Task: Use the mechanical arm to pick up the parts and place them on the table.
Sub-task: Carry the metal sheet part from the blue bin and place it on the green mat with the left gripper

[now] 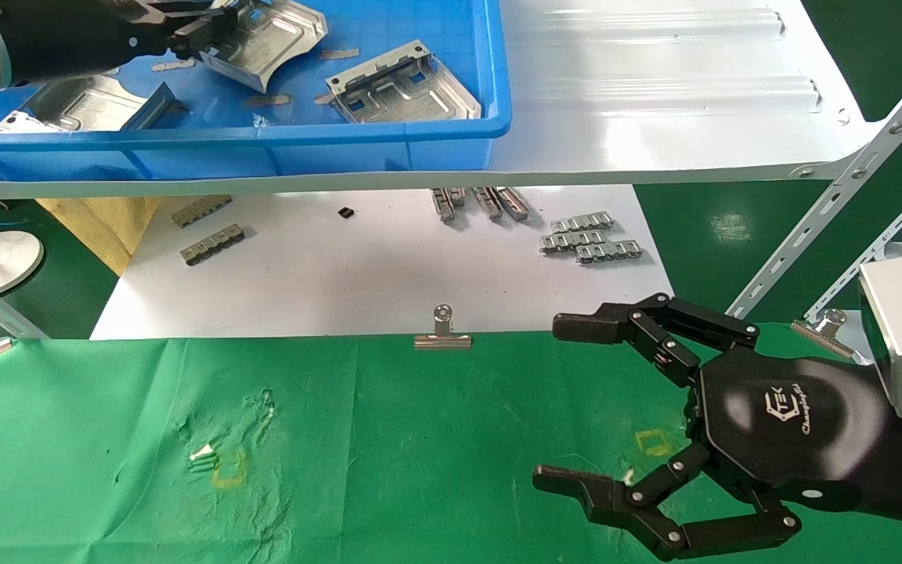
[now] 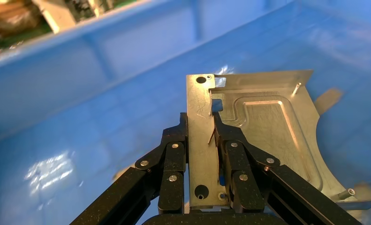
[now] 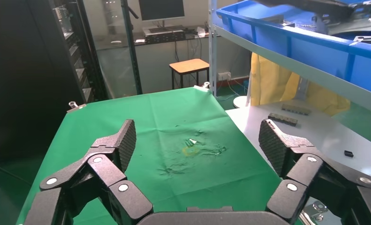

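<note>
Left gripper (image 2: 203,140), reaching into the blue bin (image 1: 388,133) on the white shelf (image 1: 654,94): fingers (image 2: 174,154) pinched on the flat flange of a silvery part (image 2: 268,136), which extends beyond the fingertips. Two further parts (image 1: 404,86) lie on the bin floor. Right gripper (image 1: 568,407), fingers spread wide and empty, hovers above the green table (image 1: 380,454), near a binder clip (image 1: 442,333).

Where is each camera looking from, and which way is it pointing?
Head: up high, looking down at the green cloth table; both black two-fingered grippers show, left, right.
Left wrist: over the blue plastic bin; fingers clamp a silvery stamped metal plate.
Right wrist: above the table; open fingers.
Shared: table, bin, plate.
</note>
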### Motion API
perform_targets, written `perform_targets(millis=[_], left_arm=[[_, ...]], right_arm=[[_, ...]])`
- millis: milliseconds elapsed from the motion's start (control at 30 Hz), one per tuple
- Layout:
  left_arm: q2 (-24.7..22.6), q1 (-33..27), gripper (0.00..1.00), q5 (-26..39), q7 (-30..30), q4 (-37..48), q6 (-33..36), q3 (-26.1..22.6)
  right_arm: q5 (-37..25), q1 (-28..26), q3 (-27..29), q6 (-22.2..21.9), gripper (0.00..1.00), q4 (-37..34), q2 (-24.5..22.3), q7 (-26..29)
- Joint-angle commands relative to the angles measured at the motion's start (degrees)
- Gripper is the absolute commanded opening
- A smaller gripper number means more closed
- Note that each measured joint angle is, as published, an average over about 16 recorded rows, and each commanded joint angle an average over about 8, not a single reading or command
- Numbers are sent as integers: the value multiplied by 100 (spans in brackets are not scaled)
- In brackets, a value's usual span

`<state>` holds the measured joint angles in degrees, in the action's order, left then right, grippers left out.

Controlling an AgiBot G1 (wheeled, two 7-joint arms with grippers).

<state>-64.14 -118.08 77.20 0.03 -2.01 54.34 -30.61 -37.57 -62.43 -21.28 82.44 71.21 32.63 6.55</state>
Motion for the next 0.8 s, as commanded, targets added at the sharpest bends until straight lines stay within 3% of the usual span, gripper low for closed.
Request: perform_targets(millis=[33, 500, 667, 800], left_arm=[[12, -28, 0, -14, 45, -33, 83, 10], [594, -15, 0, -656, 774, -463, 3111, 372], [823, 72, 0, -763, 834, -882, 3713, 278], [1236, 432, 0, -1176, 706, -1835, 3803, 70]], right_arm=[[0, 0, 0, 0, 100, 0, 0, 0], [0, 0, 0, 0, 100, 0, 0, 0], [0, 0, 0, 0, 100, 0, 0, 0], [0, 0, 0, 0, 100, 0, 0, 0]])
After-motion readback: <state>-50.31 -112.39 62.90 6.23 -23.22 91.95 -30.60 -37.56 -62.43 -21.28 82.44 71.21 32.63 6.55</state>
